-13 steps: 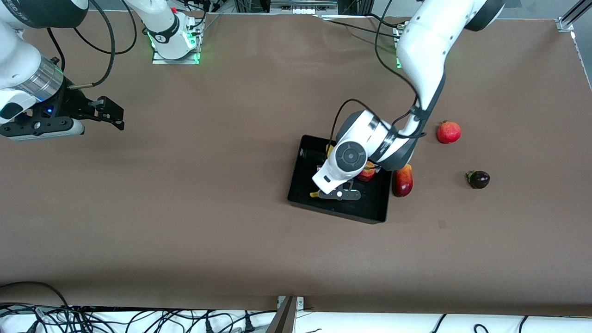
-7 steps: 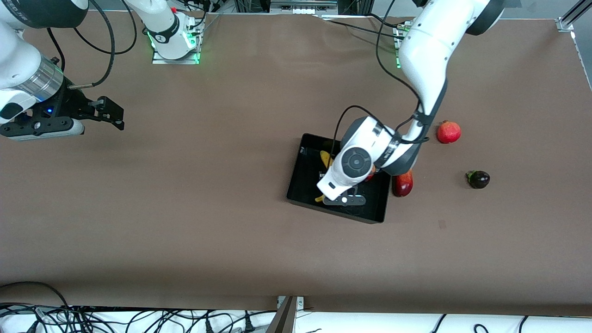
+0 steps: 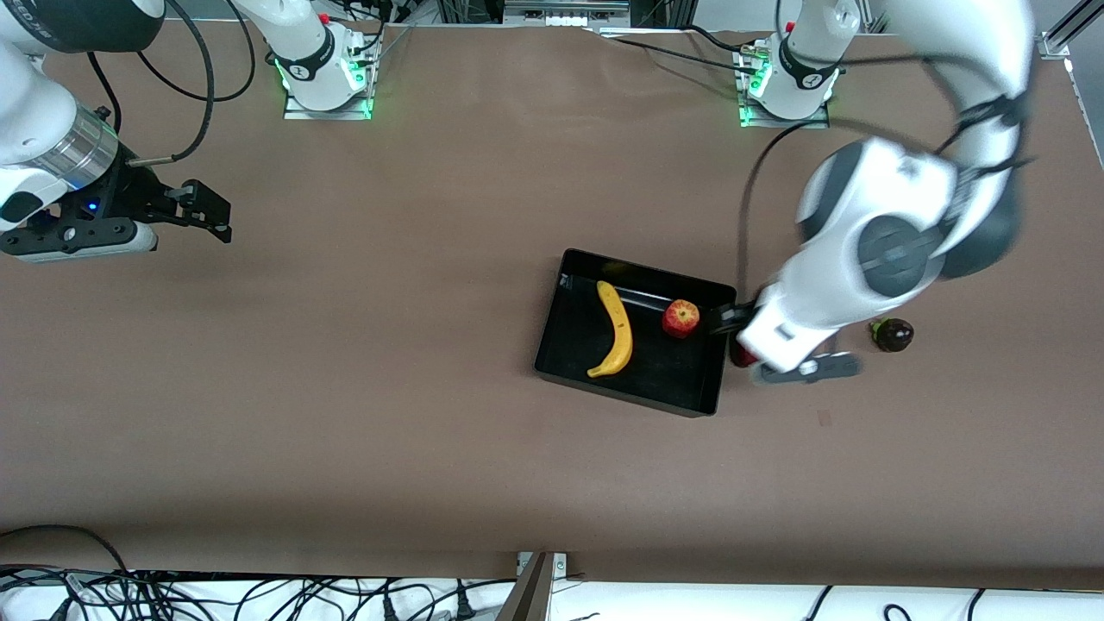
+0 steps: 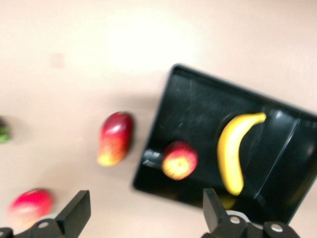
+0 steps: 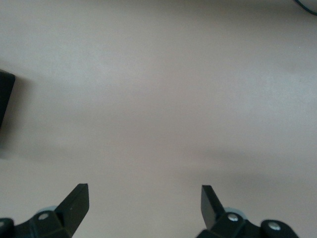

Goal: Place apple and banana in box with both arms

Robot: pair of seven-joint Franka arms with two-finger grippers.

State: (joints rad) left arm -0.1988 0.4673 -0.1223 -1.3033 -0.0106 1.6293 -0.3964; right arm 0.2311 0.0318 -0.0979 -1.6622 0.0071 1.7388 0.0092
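The black box (image 3: pixel 673 373) sits mid-table. The yellow banana (image 3: pixel 617 332) and the small red apple (image 3: pixel 680 317) lie inside it, apart from each other. The left wrist view shows the box (image 4: pixel 188 104), banana (image 4: pixel 232 153) and apple (image 4: pixel 179 159) from above. My left gripper (image 3: pixel 731 321) is raised beside the box wall toward the left arm's end; it is open and empty (image 4: pixel 143 213). My right gripper (image 3: pixel 220 217) waits open and empty over bare table at the right arm's end (image 5: pixel 143 206).
A red-yellow mango-like fruit (image 4: pixel 115 138) lies on the table beside the box, mostly hidden under my left arm in the front view. A round red fruit (image 4: pixel 27 208) and a dark purple fruit (image 3: pixel 893 334) lie toward the left arm's end.
My left arm has risen out of the box and swung toward its own end of the table, uncovering the banana and apple in the box. The right arm has not moved.
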